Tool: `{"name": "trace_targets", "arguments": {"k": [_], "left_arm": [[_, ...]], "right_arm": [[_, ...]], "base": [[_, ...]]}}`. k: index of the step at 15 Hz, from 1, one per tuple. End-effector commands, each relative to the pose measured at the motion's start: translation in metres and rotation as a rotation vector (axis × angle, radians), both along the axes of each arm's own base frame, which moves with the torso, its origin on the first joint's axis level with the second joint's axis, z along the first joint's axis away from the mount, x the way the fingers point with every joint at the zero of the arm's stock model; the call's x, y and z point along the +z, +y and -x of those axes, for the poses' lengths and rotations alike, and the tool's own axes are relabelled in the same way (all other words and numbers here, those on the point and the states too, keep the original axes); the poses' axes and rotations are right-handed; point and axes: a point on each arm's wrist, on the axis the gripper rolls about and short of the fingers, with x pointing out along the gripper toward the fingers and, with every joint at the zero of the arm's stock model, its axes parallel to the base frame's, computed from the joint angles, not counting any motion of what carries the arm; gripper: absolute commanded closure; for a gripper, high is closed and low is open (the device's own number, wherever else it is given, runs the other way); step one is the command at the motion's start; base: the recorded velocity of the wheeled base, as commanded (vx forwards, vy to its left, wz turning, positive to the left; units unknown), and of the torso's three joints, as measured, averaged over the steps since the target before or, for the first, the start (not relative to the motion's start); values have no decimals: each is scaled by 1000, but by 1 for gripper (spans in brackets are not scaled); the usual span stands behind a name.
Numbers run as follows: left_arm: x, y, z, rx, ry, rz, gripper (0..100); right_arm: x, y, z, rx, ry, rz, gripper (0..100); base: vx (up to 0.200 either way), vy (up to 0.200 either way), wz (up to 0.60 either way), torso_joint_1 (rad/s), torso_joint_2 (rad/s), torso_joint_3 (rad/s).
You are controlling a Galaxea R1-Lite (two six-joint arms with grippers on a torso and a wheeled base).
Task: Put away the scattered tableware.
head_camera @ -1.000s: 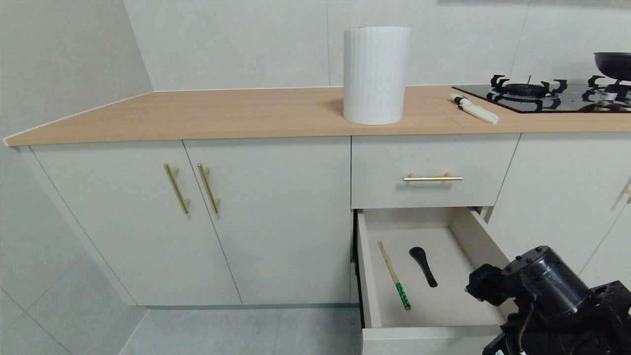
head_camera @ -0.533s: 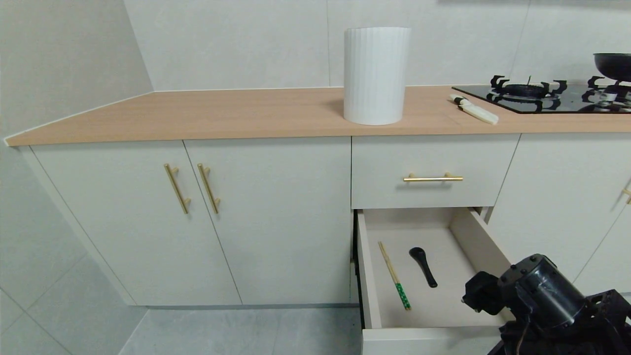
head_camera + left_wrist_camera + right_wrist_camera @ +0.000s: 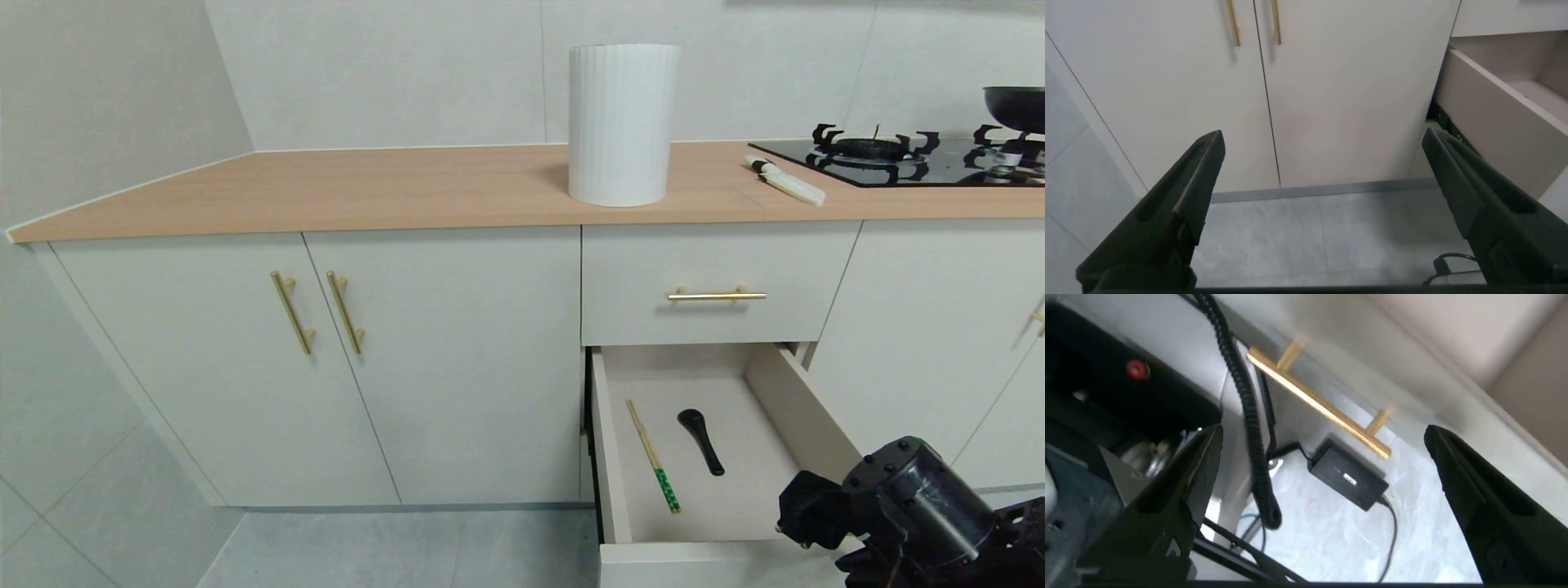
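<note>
- Well, the right gripper [image 3: 1320, 437] gapes empty, the drawer [image 3: 804, 425] handle [image 3: 1319, 400] ahead between its jaws; the left gripper [image 3: 1321, 139] gapes toward cupboard doors [image 3: 1355, 82].
- Chopsticks [image 3: 653, 456] and spoon [image 3: 700, 441] lie in the drawer; knife [image 3: 785, 181] on the counter [image 3: 367, 188], far above both jaws.
- Shutting now could strand the knife; that cable [image 3: 1248, 425] might snag.
- Wood counter, pale tiles [image 3: 367, 73] around.

The left pincer [image 3: 1321, 145] hangs low, jaws wide apart, over the grey tiled floor [image 3: 1315, 237], facing two cabinet doors [image 3: 1347, 90] with gold handles [image 3: 1233, 20]. The open drawer [image 3: 1503, 106] juts out beside them.
</note>
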Motion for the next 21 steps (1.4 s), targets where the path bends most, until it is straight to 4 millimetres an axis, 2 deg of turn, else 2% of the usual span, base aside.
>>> {"name": "trace_targets", "arguments": {"k": [1, 3, 9, 14, 18, 21], "left_arm": [[0, 0, 0, 1, 0, 0, 0], [0, 0, 0, -1, 0, 0, 0], [0, 0, 0, -1, 0, 0, 0], [0, 0, 0, -1, 0, 0, 0], [0, 0, 0, -1, 0, 0, 0], [0, 0, 0, -1, 0, 0, 0]], "right_arm": [[-5, 1, -1, 3, 19, 19, 0], [-14, 4, -6, -7, 48, 39, 0], [-15, 11, -23, -115, 59, 4, 0], [-17, 13, -51, -259, 49, -25, 0], [-20, 13, -82, -337, 41, -45, 0], [-22, 17, -94, -367, 30, -68, 0]], "base": [[0, 0, 0, 0, 0, 0], [0, 0, 0, 0, 0, 0], [0, 0, 0, 0, 0, 0], [0, 0, 0, 0, 0, 0], [0, 0, 0, 0, 0, 0], [0, 0, 0, 0, 0, 0]]}}
